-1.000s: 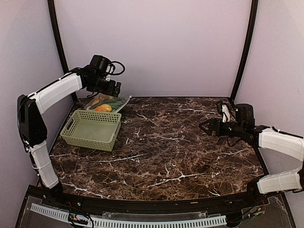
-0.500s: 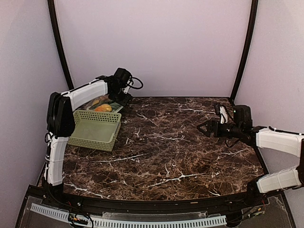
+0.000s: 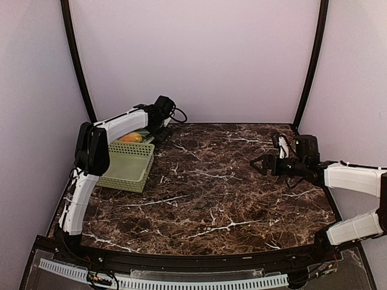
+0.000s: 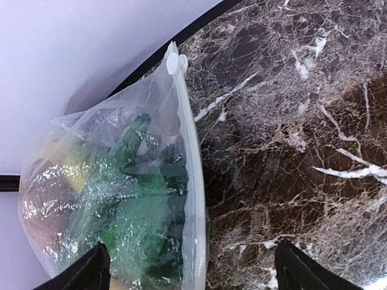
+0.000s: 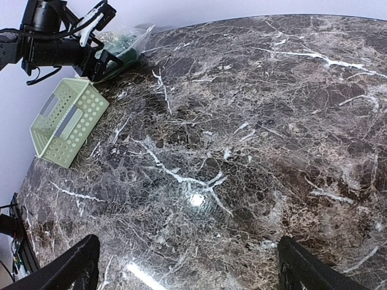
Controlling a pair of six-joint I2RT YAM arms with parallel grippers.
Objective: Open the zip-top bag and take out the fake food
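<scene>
Over at the far left corner of the table (image 3: pixel 205 199), hard by the back wall and just behind the pale green basket (image 3: pixel 121 179), lying flat: the zip-top bag (image 4: pixel 121 199). Stuffed with the fake food (image 4: pixel 136 205), all of it inside the plastic: bright green leafy piece in the middle, yellow piece (image 4: pixel 72 166) further back, orange-brown lump (image 4: pixel 39 211) at the edge. From the overhead view, showing only as an orange patch (image 3: pixel 132 138) peeking past the left arm (image 3: pixel 121 124).

Running down the bag's side toward the open table, the whitish zip strip (image 4: pixel 190 175), with the slider tab (image 4: pixel 176 62) at its far end. Hovering right over that strip with the left pincer (image 4: pixel 193 275), fingers (image 4: pixel 94 269) spread wide, one tip over the bag, the other over bare marble, nothing clamped between them. Hard to say whether touching the plastic or just above it.

Well apart, on the right side of the table, hanging low over the marble with the right pincer (image 3: pixel 260 163). Jaws wide apart there too, nothing in them, pointing left across the table.
</scene>
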